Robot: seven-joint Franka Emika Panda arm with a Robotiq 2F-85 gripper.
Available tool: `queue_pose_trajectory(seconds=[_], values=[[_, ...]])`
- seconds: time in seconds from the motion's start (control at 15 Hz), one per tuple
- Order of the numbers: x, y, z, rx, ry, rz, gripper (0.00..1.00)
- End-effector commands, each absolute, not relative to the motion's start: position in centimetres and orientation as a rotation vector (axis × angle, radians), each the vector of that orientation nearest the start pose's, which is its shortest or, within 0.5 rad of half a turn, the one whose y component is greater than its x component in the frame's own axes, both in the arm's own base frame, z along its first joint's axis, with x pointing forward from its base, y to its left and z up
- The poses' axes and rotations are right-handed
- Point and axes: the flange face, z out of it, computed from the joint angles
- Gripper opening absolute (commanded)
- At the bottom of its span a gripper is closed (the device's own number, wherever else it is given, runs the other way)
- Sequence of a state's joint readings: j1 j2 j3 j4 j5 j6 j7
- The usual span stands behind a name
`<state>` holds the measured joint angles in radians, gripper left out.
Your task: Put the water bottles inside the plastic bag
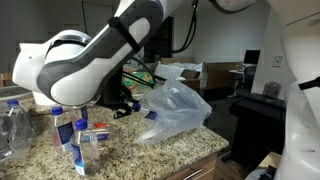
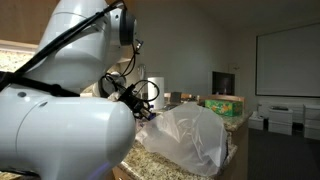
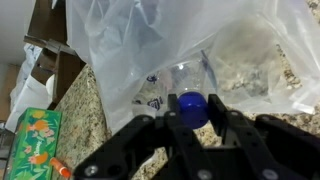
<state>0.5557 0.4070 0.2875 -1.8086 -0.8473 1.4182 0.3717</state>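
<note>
In the wrist view my gripper (image 3: 193, 125) is shut on a water bottle (image 3: 193, 105) by its blue cap. The clear body points away into the mouth of the crinkled plastic bag (image 3: 150, 40). A blue-and-white label (image 3: 151, 101) shows through the bag beside it. In both exterior views the bag (image 1: 178, 108) (image 2: 195, 135) lies on the granite counter, with the gripper (image 1: 128, 102) (image 2: 140, 102) at its open side. Three more bottles (image 1: 62, 127) (image 1: 79, 137) (image 1: 96, 140) stand upright at the counter's near end.
The granite counter (image 1: 150, 155) ends just past the bag. A large clear bottle (image 1: 12, 120) stands at the far left. A paper towel roll (image 2: 156, 90) stands behind the gripper. A green carton (image 3: 35, 140) lies near the counter's edge. Office desks lie beyond.
</note>
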Motion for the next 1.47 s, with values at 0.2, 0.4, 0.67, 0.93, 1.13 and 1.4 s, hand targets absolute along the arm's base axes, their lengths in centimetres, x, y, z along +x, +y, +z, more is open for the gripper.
queue_pose_trajectory(seconds=[0.2, 0.4, 0.67, 0.93, 1.13, 1.4], values=[[45.0, 34.5, 27.3, 1.866, 0.788, -0.235, 0.12], [46.1, 33.7, 26.0, 1.829, 0.771, -0.232, 0.11], [47.5, 32.3, 25.1, 1.766, 0.733, -0.236, 0.11], [48.5, 31.0, 24.8, 1.731, 0.676, -0.265, 0.11], [49.1, 30.3, 25.0, 1.724, 0.631, -0.296, 0.11], [49.9, 29.6, 25.9, 1.733, 0.574, -0.314, 0.71]])
